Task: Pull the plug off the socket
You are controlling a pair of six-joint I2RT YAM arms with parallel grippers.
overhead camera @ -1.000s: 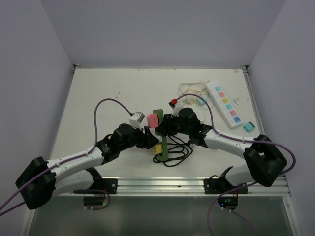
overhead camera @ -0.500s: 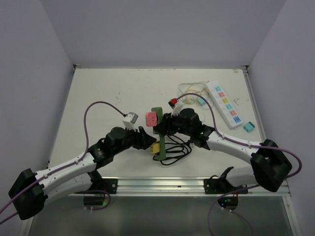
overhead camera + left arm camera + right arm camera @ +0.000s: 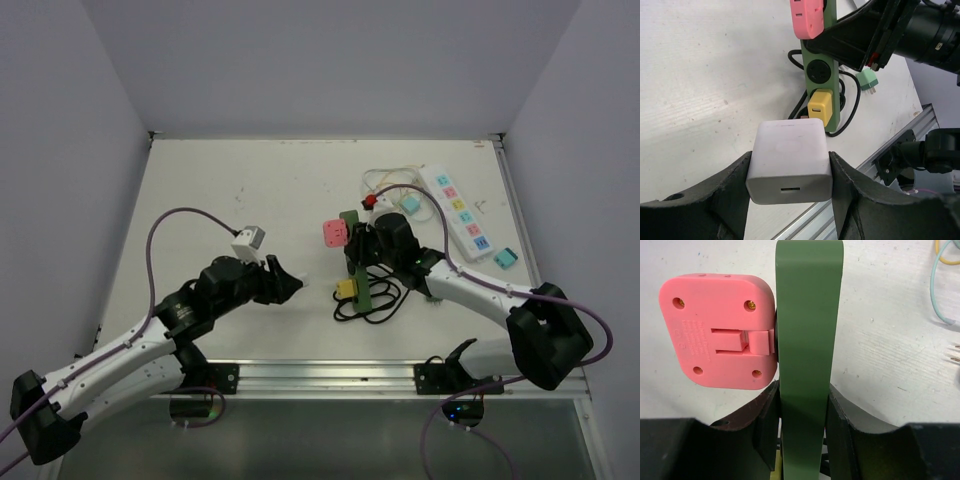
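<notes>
My left gripper (image 3: 790, 167) is shut on a white block plug (image 3: 790, 155), which is free of the socket and held above the table. In the top view the left gripper (image 3: 290, 284) hangs to the left of the green socket strip (image 3: 355, 262), with a gap between them. My right gripper (image 3: 802, 410) is shut on that green strip (image 3: 807, 340) and grips its outlet face and back. A pink plug (image 3: 717, 335) and a yellow plug (image 3: 820, 107) sit in the strip (image 3: 821, 75), with an empty round outlet between them.
A black cable coil (image 3: 375, 300) lies under the green strip. At the back right are a white power strip (image 3: 456, 210), teal plugs (image 3: 506, 258) and thin wires. An aluminium rail (image 3: 330, 375) runs along the near edge.
The left gripper has drawn back to the left with the white plug, now clear of the strip. The right gripper has carried the green strip to the right.
</notes>
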